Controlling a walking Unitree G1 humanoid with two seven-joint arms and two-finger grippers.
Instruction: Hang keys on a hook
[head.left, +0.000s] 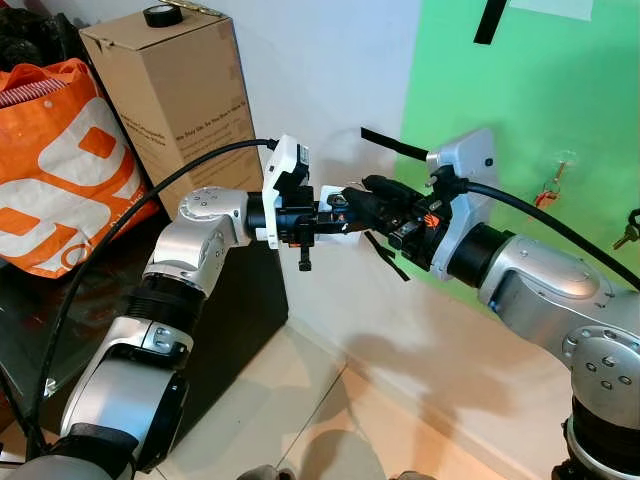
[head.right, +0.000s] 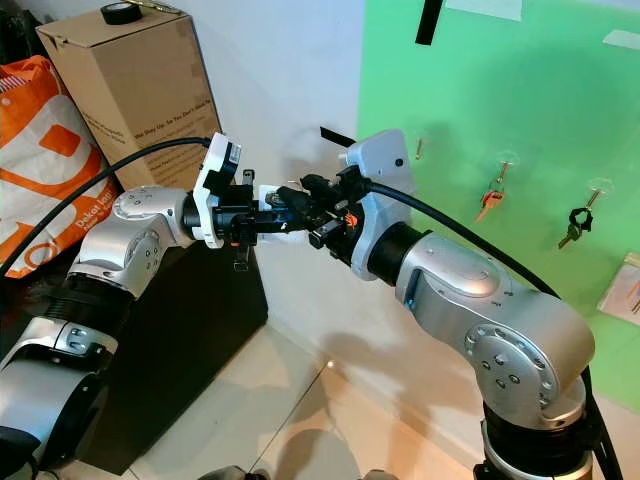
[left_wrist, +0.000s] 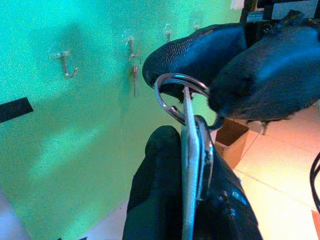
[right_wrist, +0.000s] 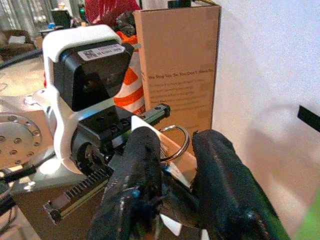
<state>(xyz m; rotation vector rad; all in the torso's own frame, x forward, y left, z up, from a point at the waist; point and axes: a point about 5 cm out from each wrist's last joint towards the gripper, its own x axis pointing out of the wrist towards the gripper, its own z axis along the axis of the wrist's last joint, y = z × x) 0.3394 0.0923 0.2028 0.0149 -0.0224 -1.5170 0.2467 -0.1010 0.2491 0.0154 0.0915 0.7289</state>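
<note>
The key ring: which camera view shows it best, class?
The left wrist view: the key ring is close and sharp, its key pinched in the left gripper. The right wrist view shows part of the loop; the eye views hide it between the grippers.

A dark cabinet (head.left: 235, 300) stands on the pale tiled floor (head.left: 300, 400) beside the wall.

A white wall (head.left: 330, 60) is seen ahead, with a green panel (head.left: 560, 90) to the right, a tiled floor (head.left: 300, 400) below, and a cardboard box (head.left: 170, 90) at far left.
</note>
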